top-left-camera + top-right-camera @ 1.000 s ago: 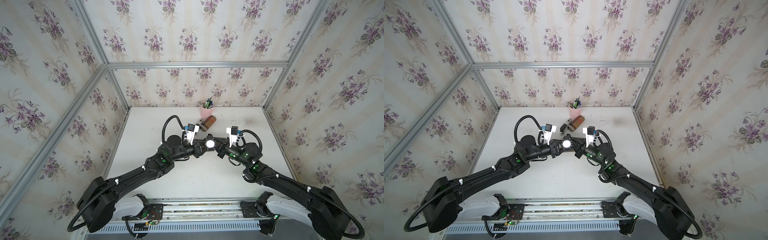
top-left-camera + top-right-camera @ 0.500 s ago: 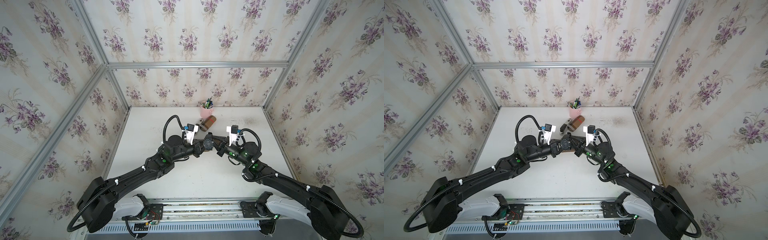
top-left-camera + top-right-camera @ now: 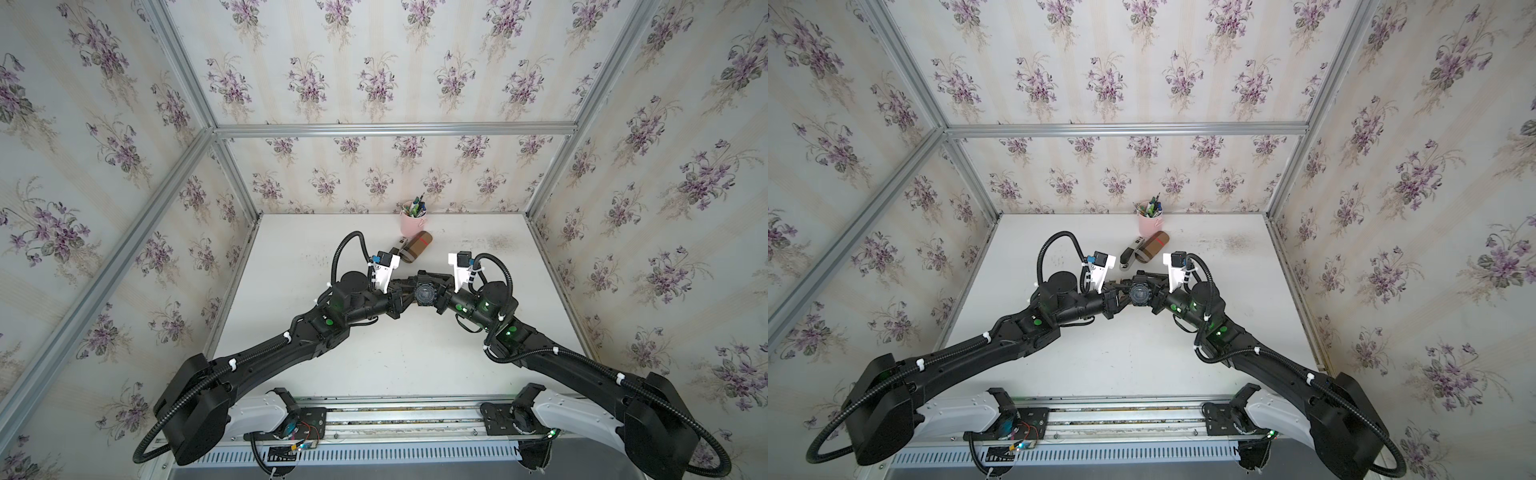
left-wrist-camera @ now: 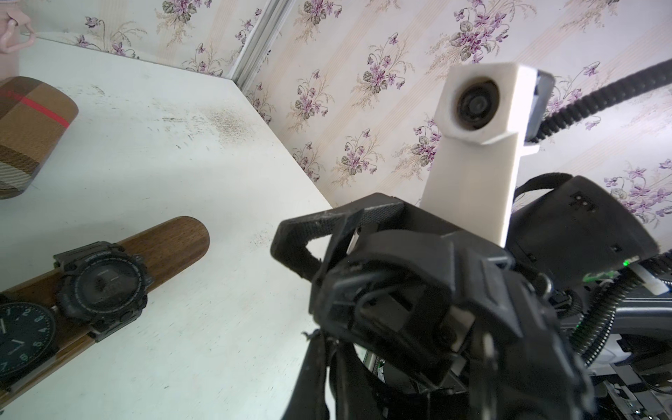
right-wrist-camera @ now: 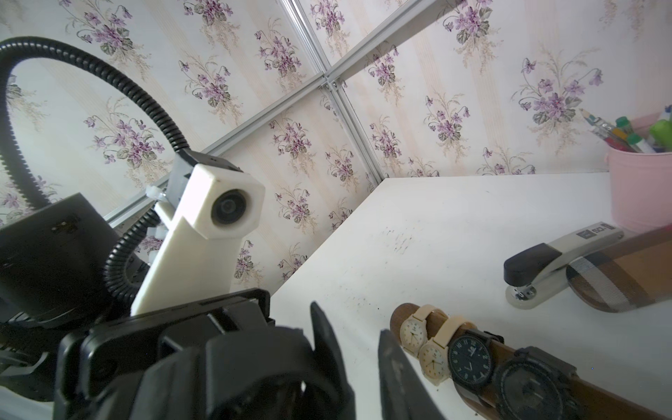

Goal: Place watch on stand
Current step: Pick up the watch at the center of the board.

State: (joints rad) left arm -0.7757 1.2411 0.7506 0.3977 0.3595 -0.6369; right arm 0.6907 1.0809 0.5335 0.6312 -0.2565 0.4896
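Both top views show a white worktop [image 3: 374,353], scuffed with dark specks, walled by cream paper with purple flowers [image 3: 374,79] and aluminium bars [image 3: 395,129]. Above it the left pincer [image 4: 322,345] pinches a black round-faced wristwatch [image 3: 424,293]; the right pincer [image 5: 349,320] stands spread beside it. Below, on the worktop, lies the long dark-brown wooden stand [image 5: 400,312], carrying four watches [image 5: 469,358].

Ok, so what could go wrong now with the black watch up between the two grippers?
1. The right gripper has its jaws apart, so it seems only the left gripper pinches the black watch. Held at one side, it could swing or slip out.
2. The stand shows just a short bare end beyond the sport watch on it, so the new one might bump that watch or miss the bar.
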